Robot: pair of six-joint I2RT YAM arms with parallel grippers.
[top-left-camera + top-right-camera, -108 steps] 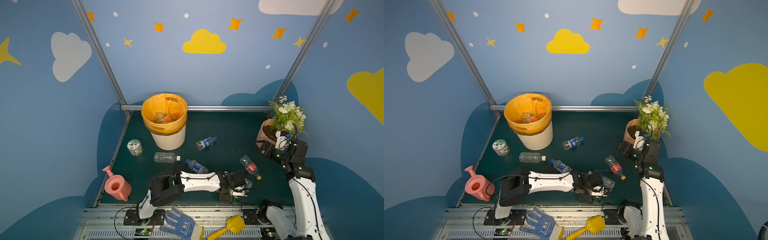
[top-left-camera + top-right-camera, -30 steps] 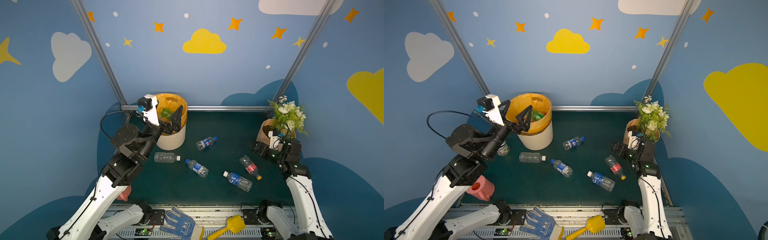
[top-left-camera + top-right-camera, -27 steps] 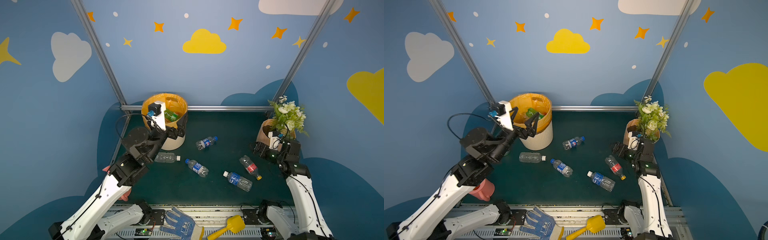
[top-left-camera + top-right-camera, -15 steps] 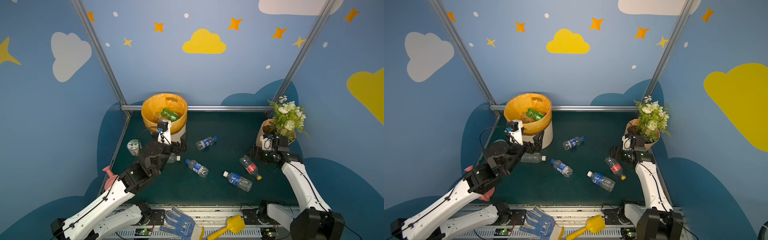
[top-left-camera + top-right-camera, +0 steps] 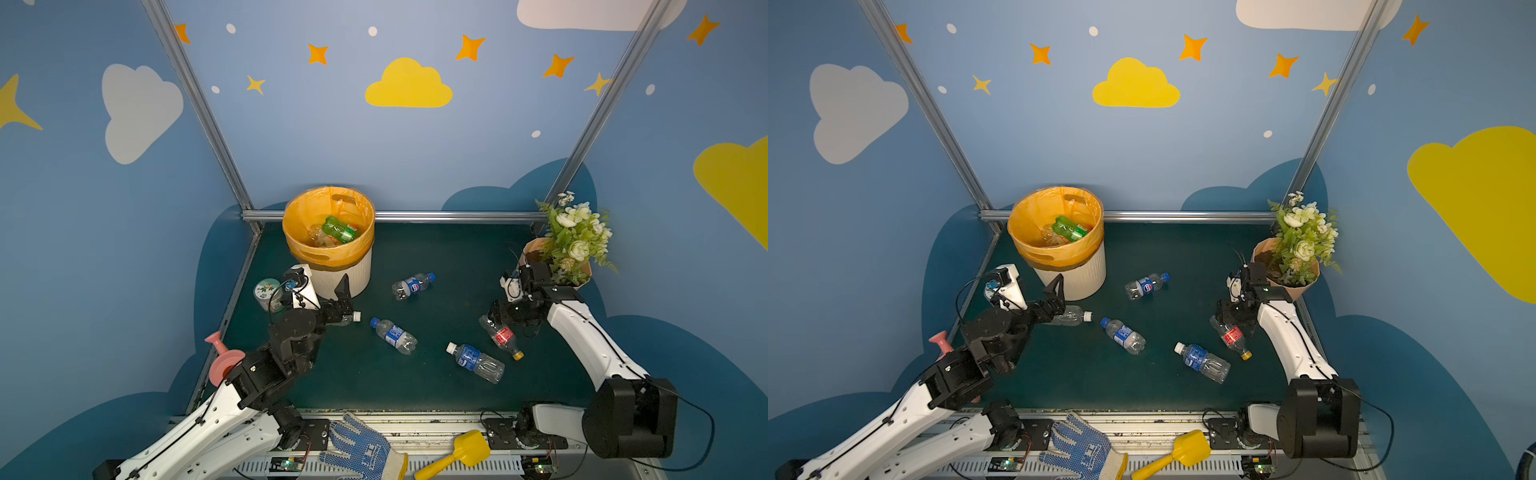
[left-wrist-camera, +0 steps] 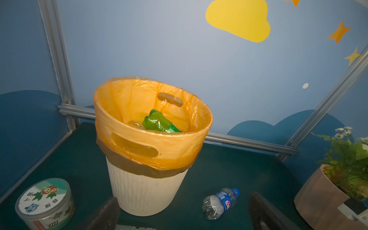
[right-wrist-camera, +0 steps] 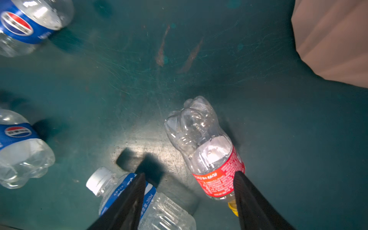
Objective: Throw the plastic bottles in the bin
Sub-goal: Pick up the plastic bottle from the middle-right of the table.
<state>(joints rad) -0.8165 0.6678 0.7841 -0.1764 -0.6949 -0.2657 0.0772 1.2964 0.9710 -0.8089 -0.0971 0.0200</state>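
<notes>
Nearby, right gripper (image 7: pixel 189 175) straddles red-label bottle (image 7: pixel 217 175) lying on mat (image 7: pixel 199 59), jaws not yet clamped; round body may squirt out, or jaw nudges blue-label bottle (image 7: pixel 107 185) just beside. Farther, left gripper (image 6: pixel 183 199) spread, empty, by clear bottle (image 5: pixel 347 319) beside bin (image 5: pixel 353 274).

A Pepsi globe marked the blue labels of the far bottle (image 7: pixel 29 20) and the middle bottle (image 7: pixel 20 155). On the white-capped bottle (image 7: pixel 119 191) the label read "350". White print on the red-labelled bottle (image 7: pixel 209 159) was too fine to read.
</notes>
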